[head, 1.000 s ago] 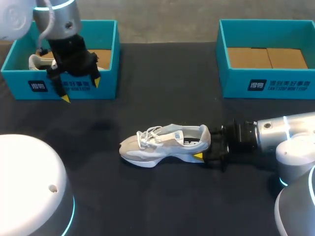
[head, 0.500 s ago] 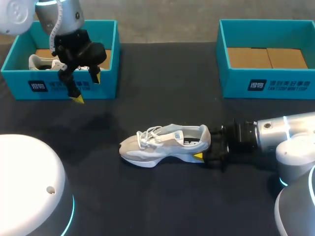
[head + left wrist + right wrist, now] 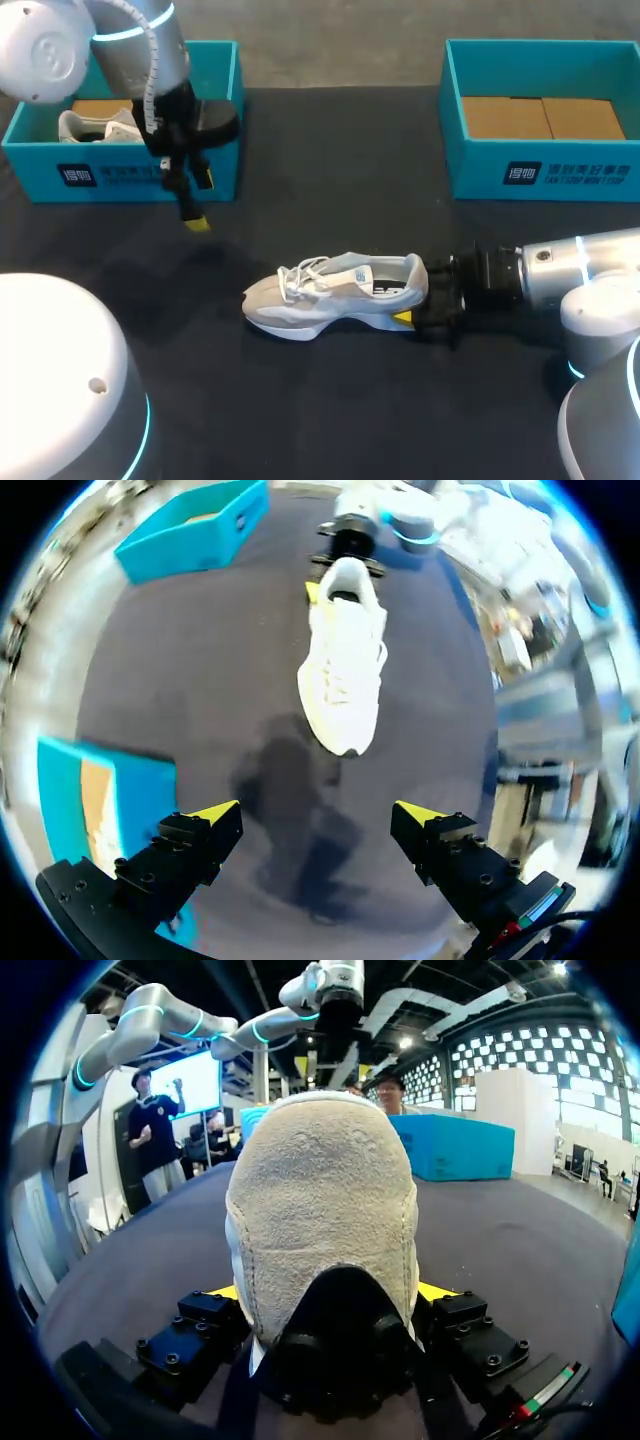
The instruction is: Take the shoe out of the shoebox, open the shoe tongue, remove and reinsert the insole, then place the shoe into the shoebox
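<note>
A white shoe (image 3: 335, 292) stands on its sole about the middle of the dark bench (image 3: 320, 150), slightly toward the near edge. Its toe points to the bench's left edge and its heel to the right edge, with the laces loose over the tongue. The right arm (image 3: 560, 275) lies low along the bench from the right edge, and its jaws are clenched on the heel of the shoe. In the right wrist view the heel fills the gap, with a yellow fingertip (image 3: 228, 1291) pressed against each side of it. From above, only the near fingertip (image 3: 403, 319) shows under the heel; the far one is hidden behind the shoe. The left arm (image 3: 150, 60) comes in over the far left corner. Its jaws hang released and empty above the bench, just in front of the left shoebox (image 3: 215, 70). Their two yellow fingertips (image 3: 215, 810) are spread wide, and the left wrist view shows the shoe well ahead of them, toe nearest, with bare bench below. The left shoebox, teal and open-topped, sits at the far left corner and holds a second shoe (image 3: 95, 125) lying on its cardboard floor. The right shoebox (image 3: 545, 175), the same teal, sits at the far right corner, well apart from the shoe, showing only its brown cardboard floor.
</note>
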You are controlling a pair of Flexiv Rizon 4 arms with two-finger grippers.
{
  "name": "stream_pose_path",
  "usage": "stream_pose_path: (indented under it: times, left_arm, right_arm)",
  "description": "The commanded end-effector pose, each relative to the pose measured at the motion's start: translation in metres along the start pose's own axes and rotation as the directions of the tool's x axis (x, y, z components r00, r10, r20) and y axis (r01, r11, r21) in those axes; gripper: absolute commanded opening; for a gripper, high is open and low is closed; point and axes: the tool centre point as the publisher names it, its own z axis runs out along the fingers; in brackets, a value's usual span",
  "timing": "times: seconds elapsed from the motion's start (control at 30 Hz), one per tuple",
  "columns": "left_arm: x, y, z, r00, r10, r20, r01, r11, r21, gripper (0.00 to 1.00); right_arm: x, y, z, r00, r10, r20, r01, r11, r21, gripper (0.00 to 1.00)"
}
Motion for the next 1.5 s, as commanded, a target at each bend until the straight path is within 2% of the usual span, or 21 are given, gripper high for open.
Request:
stream_pose_path:
  times: [0.03, 0.1, 0.13, 0.17, 0.2, 0.67, 0.73, 0.77, 0.8, 0.87, 0.9, 1.03, 1.07, 1.13, 1.17, 1.2, 1.33, 1.5]
  left_arm:
    - [0.011, 0.004, -0.002, 0.835, -0.546, -0.061, 0.550, 0.832, 0.078, 1.00]
    - [0.015, 0.003, -0.001, 0.810, -0.586, -0.035, 0.586, 0.804, 0.104, 1.00]
    - [0.018, 0.001, 0.002, 0.816, -0.577, -0.021, 0.577, 0.813, 0.076, 1.00]
    - [0.022, 0.000, 0.005, 0.834, -0.551, 0.029, 0.549, 0.835, 0.041, 1.00]
    - [0.024, 0.000, 0.006, 0.843, -0.511, 0.169, 0.517, 0.856, 0.013, 1.00]
    - [0.024, 0.000, 0.006, 0.843, -0.511, 0.169, 0.517, 0.856, 0.013, 1.00]
    - [0.034, -0.010, 0.013, 0.773, -0.614, 0.157, 0.625, 0.781, -0.020, 1.00]
    - [0.039, -0.016, 0.016, 0.700, -0.696, 0.163, 0.709, 0.704, -0.041, 1.00]
    - [0.044, -0.020, 0.018, 0.683, -0.714, 0.154, 0.727, 0.685, -0.046, 1.00]
    - [0.054, -0.026, 0.021, 0.591, -0.789, 0.170, 0.802, 0.597, -0.019, 1.00]
    - [0.060, -0.028, 0.022, 0.611, -0.777, 0.148, 0.788, 0.614, -0.029, 1.00]
    - [0.068, -0.036, 0.019, 0.501, -0.862, 0.070, 0.865, 0.501, -0.023, 1.00]
    - [0.070, -0.038, 0.020, 0.484, -0.871, 0.085, 0.874, 0.486, 0.012, 1.00]
    - [0.070, -0.041, 0.021, 0.461, -0.886, 0.058, 0.887, 0.461, -0.020, 1.00]
    - [0.069, -0.044, 0.023, 0.429, -0.902, 0.056, 0.903, 0.429, -0.011, 1.00]
    - [0.069, -0.045, 0.024, 0.426, -0.904, 0.037, 0.905, 0.424, -0.041, 1.00]
    - [0.067, -0.055, 0.031, 0.397, -0.917, 0.030, 0.916, 0.395, -0.069, 1.00]
    - [0.076, -0.078, 0.043, 0.369, -0.928, 0.039, 0.928, 0.366, -0.069, 1.00]
  right_arm:
    - [0.000, 0.001, 0.000, 1.000, 0.000, 0.001, 0.000, 1.000, 0.003, 0.00]
    - [0.000, 0.001, 0.000, 1.000, 0.000, 0.001, 0.000, 1.000, 0.003, 0.00]
    - [0.000, 0.001, 0.000, 1.000, 0.000, 0.001, 0.000, 1.000, 0.003, 0.00]
    - [0.000, 0.001, 0.000, 1.000, 0.000, 0.001, 0.000, 1.000, 0.003, 0.00]
    - [0.000, 0.001, 0.000, 1.000, 0.000, 0.001, 0.000, 1.000, 0.003, 0.00]
    - [0.000, 0.001, 0.000, 1.000, 0.000, 0.001, 0.000, 1.000, 0.003, 0.00]
    - [0.000, 0.001, 0.000, 1.000, 0.000, 0.001, 0.000, 1.000, 0.003, 0.00]
    - [0.000, 0.001, 0.000, 1.000, 0.000, 0.001, 0.000, 1.000, 0.003, 0.00]
    - [0.000, 0.001, 0.000, 1.000, 0.000, 0.001, 0.000, 1.000, 0.003, 0.00]
    - [0.000, 0.001, 0.000, 1.000, 0.000, 0.001, 0.000, 1.000, 0.003, 0.00]
    - [0.000, 0.001, 0.000, 1.000, 0.000, 0.001, 0.000, 1.000, 0.003, 0.00]
    - [0.000, 0.001, 0.000, 1.000, 0.000, 0.001, 0.000, 1.000, 0.003, 0.00]
    - [0.000, 0.001, 0.000, 1.000, 0.000, 0.001, 0.000, 1.000, 0.003, 0.00]
    - [0.000, 0.001, 0.000, 1.000, 0.000, 0.001, 0.000, 1.000, 0.003, 0.00]
    - [0.000, 0.001, 0.000, 1.000, 0.000, 0.001, 0.000, 1.000, 0.003, 0.00]
    - [0.000, 0.001, 0.000, 1.000, 0.000, 0.001, 0.000, 1.000, 0.003, 0.00]
    - [0.000, 0.001, 0.000, 1.000, 0.000, 0.001, 0.000, 1.000, 0.003, 0.00]
    - [0.000, 0.001, 0.000, 1.000, 0.000, 0.001, 0.000, 1.000, 0.003, 0.00]
